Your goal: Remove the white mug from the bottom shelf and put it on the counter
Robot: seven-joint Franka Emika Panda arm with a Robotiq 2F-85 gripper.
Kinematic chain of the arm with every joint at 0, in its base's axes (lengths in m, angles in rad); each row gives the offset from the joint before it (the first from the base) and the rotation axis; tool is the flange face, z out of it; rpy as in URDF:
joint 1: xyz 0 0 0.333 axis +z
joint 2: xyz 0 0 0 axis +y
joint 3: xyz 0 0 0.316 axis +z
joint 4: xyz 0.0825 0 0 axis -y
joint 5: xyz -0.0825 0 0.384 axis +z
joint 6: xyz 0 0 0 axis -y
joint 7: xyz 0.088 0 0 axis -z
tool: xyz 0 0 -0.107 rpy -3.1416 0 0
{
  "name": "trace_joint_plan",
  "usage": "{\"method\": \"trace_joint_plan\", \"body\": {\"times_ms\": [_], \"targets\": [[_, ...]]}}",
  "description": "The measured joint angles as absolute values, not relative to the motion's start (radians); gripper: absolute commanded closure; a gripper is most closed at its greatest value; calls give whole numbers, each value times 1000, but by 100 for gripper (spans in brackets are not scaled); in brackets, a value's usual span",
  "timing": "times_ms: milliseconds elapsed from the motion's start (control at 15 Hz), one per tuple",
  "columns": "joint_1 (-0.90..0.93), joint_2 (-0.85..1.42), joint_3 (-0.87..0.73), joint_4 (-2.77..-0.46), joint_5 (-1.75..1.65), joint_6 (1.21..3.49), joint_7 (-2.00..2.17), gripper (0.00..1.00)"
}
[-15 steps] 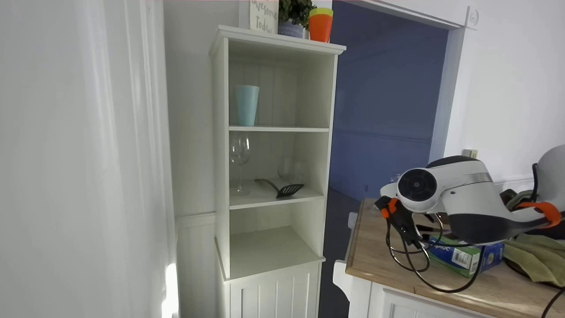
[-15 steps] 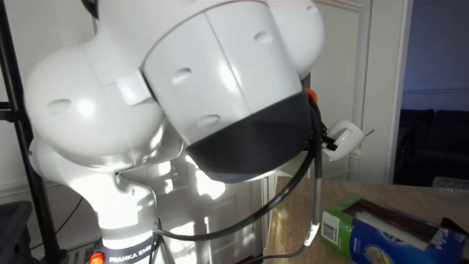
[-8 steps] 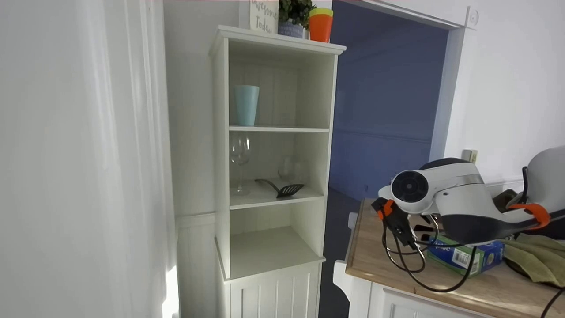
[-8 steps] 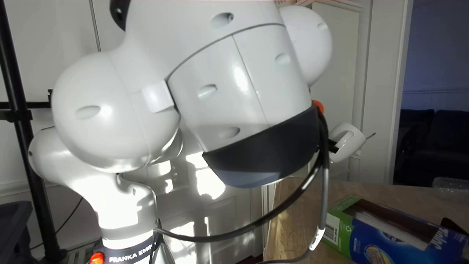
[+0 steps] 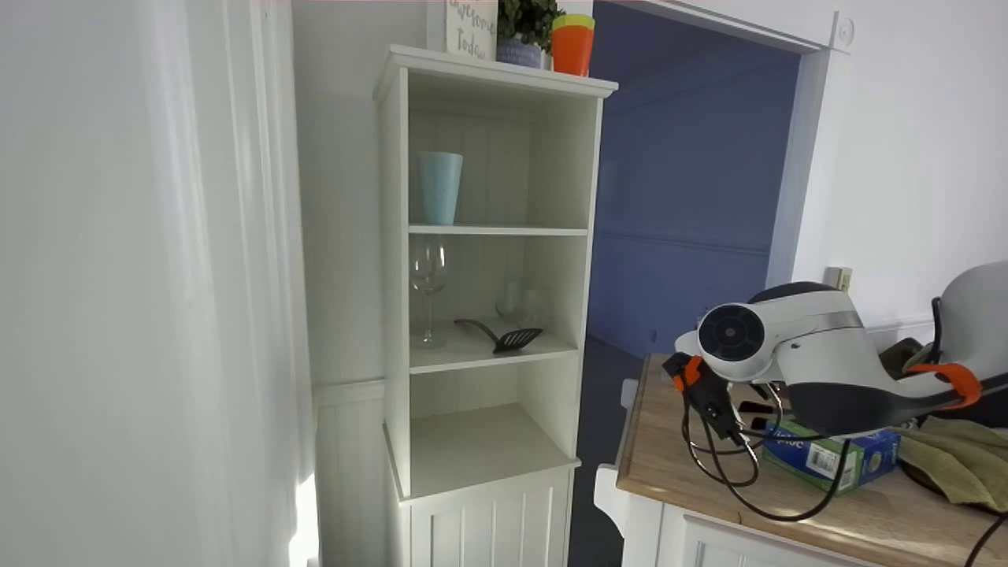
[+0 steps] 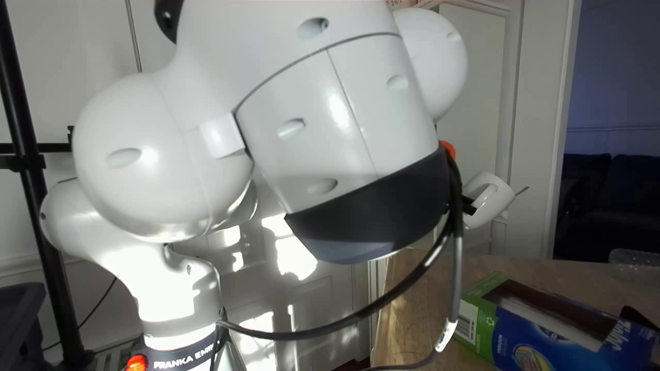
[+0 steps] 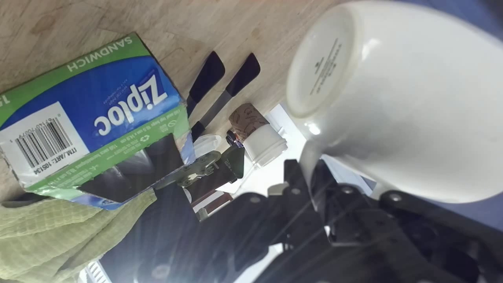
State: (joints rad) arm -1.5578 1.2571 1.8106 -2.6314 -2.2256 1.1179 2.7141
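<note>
The white mug (image 7: 401,98) fills the right of the wrist view, with its base showing. In an exterior view the mug (image 6: 490,198) hangs tilted above the counter (image 6: 515,263). My gripper (image 7: 308,169) is shut on the mug's handle, one finger on each side of it. In an exterior view one dark fingertip (image 6: 469,206) shows by the handle; the arm hides the rest. The mug is hidden in the exterior view that shows the bottom shelf (image 5: 488,449). No object shows on that shelf. The counter also shows there (image 5: 669,449).
A blue and green Ziploc box (image 7: 118,106) lies on the counter below the gripper. Dark-handled utensils (image 7: 208,74), a cup with a brown sleeve (image 7: 263,143) and a green cloth (image 7: 59,236) are near it. A cable (image 6: 381,304) loops below the arm.
Over the first half second the arm shifted and the mug moved slightly right and down in an exterior view. Since then nothing has visibly moved. The grip on the mug is kept.
</note>
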Motion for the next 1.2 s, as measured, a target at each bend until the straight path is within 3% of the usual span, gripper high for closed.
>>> {"method": "trace_joint_plan", "body": {"times_ms": [333,400,867,1200], "targets": [[-1558,1257,1811,-2631,-2226,1118,2714,89],[-1558,1257,1811,-2631,-2226,1118,2714,97],[-1557,1252,1763,-2634,-2234,1118,2716,97],[-1552,1304,1650,-2640,-2445,997,2714,97]]}}
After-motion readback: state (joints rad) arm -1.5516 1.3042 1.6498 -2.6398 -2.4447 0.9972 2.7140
